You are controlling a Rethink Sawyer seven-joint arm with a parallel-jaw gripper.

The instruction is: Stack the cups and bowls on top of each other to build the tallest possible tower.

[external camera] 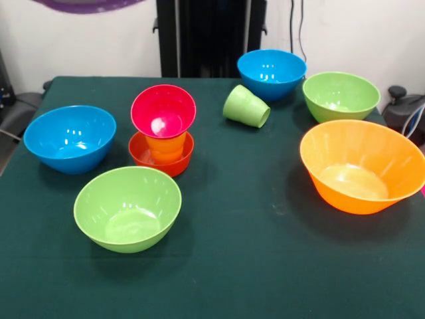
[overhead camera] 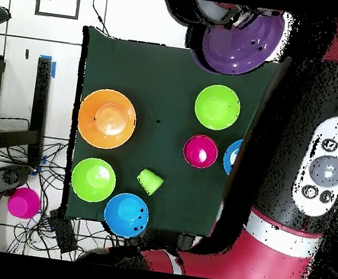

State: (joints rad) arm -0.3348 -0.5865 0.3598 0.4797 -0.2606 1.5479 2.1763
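Observation:
The tower (external camera: 163, 136) stands left of the table's middle: a small red-orange bowl (external camera: 161, 159), an orange cup (external camera: 165, 146) in it, and a tilted magenta bowl (external camera: 163, 110) on top; from above only the magenta bowl (overhead camera: 200, 151) shows. The light green cup (external camera: 246, 106) lies on its side, and it also shows in the overhead view (overhead camera: 149, 181). The shallow purple bowl (overhead camera: 243, 41) hangs in the air past the table's edge, held at its rim by my gripper (overhead camera: 212, 11). Its underside shows at the front view's top edge (external camera: 86, 5).
Two blue bowls (external camera: 70, 138) (external camera: 271, 73), two light green bowls (external camera: 127, 208) (external camera: 340, 95) and the largest orange bowl (external camera: 362, 165) stand around the tower. My arm (overhead camera: 309, 149) covers the overhead view's right side and part of a blue bowl (overhead camera: 234, 156). A pink object (overhead camera: 23, 202) lies off the table.

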